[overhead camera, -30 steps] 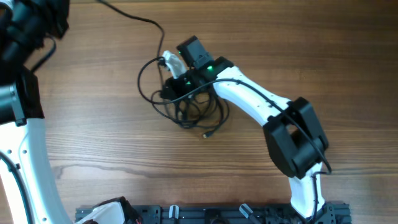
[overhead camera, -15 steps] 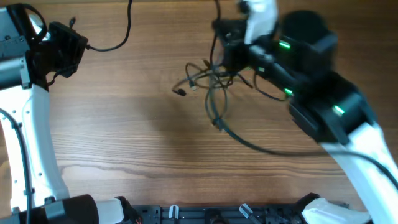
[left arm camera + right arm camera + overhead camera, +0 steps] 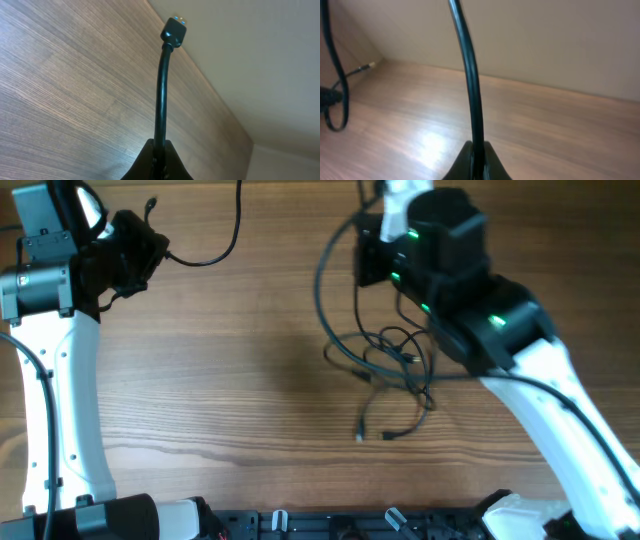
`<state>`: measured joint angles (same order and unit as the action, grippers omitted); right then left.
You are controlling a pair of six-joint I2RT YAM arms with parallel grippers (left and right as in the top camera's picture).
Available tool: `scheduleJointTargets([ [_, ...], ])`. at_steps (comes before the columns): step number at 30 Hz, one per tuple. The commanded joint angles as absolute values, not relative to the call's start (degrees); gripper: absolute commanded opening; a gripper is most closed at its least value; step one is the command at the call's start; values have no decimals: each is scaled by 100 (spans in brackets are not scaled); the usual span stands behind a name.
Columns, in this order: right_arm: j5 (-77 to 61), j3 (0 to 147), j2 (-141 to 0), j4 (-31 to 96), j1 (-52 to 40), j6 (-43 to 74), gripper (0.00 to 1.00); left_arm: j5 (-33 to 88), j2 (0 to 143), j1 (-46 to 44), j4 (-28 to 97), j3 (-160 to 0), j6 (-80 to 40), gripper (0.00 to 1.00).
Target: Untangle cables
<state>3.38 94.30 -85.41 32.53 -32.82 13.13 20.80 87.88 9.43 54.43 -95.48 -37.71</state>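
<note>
The cables (image 3: 392, 368) lie as a loose black tangle on the wooden table (image 3: 220, 380), right of centre, with small plugs (image 3: 360, 437) at the near ends. My right gripper (image 3: 366, 242) is raised at the back and shut on one strand, which loops down to the tangle. In the right wrist view the gripper (image 3: 476, 162) pinches that cable (image 3: 471, 95). My left gripper (image 3: 143, 236) at the far left is shut on the same cable (image 3: 222, 246). The left wrist view shows the gripper (image 3: 160, 161) holding it well below its plug (image 3: 174, 31).
A black rail (image 3: 330, 525) runs along the table's front edge. In the right wrist view a loop of the same cable with a small plug (image 3: 368, 65) hangs at the left. A pale wall (image 3: 260, 60) borders the table's far edge.
The right arm has lifted off the tangle and moved back and right, drawing the cables with it. The left arm has come in at the upper left holding a cable end.
</note>
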Motion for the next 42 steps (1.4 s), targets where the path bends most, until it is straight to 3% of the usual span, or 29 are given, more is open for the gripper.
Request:
scheduleJointTargets([
  [1,-556,9588,-8414,2027,-3299,1632,4,2147,8799,659,5537,-9559,-3476,4],
  [6,-121,9642,-8285,550,-2969,3127,4,2858,8799,187,5387,-9559,-3518,4],
  [12,567,9642,-8591,2515,-2842,3629,4,3059,8814,-307,5192,-9559,-3516,4],
  [20,1087,9598,-8925,2919,-2845,4368,4,3052,8820,-425,4993,-9559,-3535,4],
  [29,-954,9598,-10641,4235,-2853,4320,4,2886,8820,-423,4991,-9559,-3533,4],
  [37,-5076,9598,-10897,2038,-2847,2858,4,2886,8820,-425,4993,-9559,-3531,4],
  [39,-5688,9598,-10897,1750,-2847,2862,4,2886,8820,-425,4993,-9559,-3531,4],
  [42,-5343,9548,-10951,2034,-2853,2373,4,2886,8823,-425,4993,-9559,-3531,4],
])
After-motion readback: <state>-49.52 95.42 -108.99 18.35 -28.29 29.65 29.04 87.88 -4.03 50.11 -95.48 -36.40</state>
